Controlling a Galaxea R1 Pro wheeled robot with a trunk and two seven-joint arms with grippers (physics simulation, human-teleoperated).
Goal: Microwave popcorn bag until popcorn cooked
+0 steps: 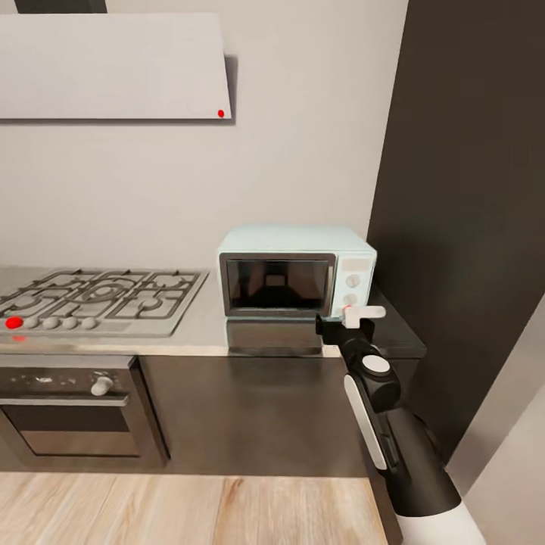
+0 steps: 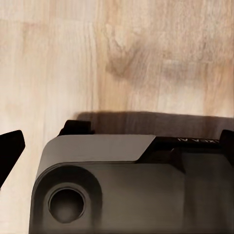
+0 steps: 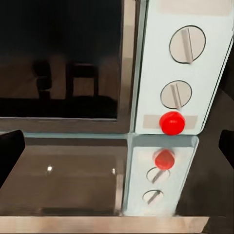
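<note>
**Lining up on the microwave's start button**

So the right gripper (image 1: 350, 322) hovers just in front of the microwave (image 1: 295, 271), fingers spread wide, holding nothing. I'd creep one fingertip straight onto the red button (image 3: 172, 122) under the two dials. Door's shut; can't see the popcorn bag. Left fingers: can't tell. Glossy dark table (image 1: 250, 337), hob (image 1: 98, 299) left, wood floor (image 2: 117, 53).
</note>
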